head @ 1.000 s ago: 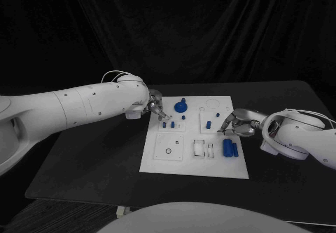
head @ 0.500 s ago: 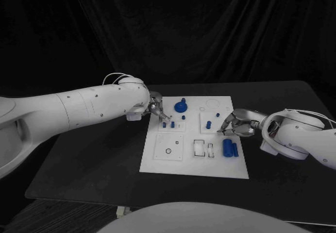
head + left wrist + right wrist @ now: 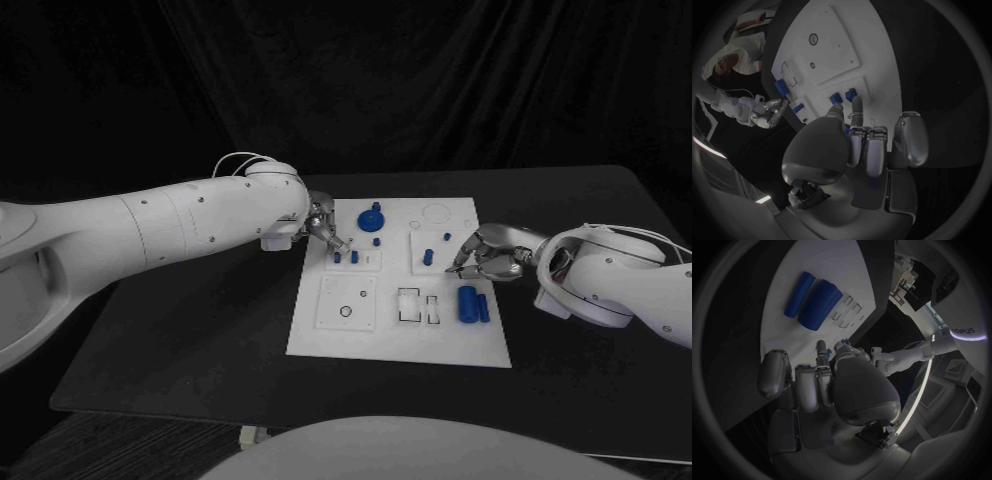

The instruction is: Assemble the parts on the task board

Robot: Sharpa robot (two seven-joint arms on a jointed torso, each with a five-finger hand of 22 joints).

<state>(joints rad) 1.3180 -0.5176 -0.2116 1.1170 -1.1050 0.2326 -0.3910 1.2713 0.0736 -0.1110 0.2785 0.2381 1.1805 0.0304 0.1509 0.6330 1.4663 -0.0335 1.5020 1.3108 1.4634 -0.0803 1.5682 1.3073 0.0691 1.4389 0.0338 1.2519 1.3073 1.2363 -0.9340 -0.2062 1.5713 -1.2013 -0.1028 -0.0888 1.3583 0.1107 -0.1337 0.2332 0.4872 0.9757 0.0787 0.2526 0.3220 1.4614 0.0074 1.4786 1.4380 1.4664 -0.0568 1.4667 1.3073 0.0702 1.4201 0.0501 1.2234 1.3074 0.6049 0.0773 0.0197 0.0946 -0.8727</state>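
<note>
The white task board lies mid-table. My left hand hovers at its far left corner. Most fingers are curled in, and one fingertip reaches to just short of two upright blue pegs; I see nothing in its grip. My right hand rests at the board's right edge with its fingers curled, and nothing shows between thumb and finger. Two blue cylinders lie side by side just in front of it.
A blue knob and a small peg stand near the board's far edge. Two more pegs stand left of my right hand. Empty slots and a ring outline mark the board's front half. Black table surrounds the board.
My left arm has swung slightly, while its hand stays over the two pegs. My right hand and the parts have not moved.
</note>
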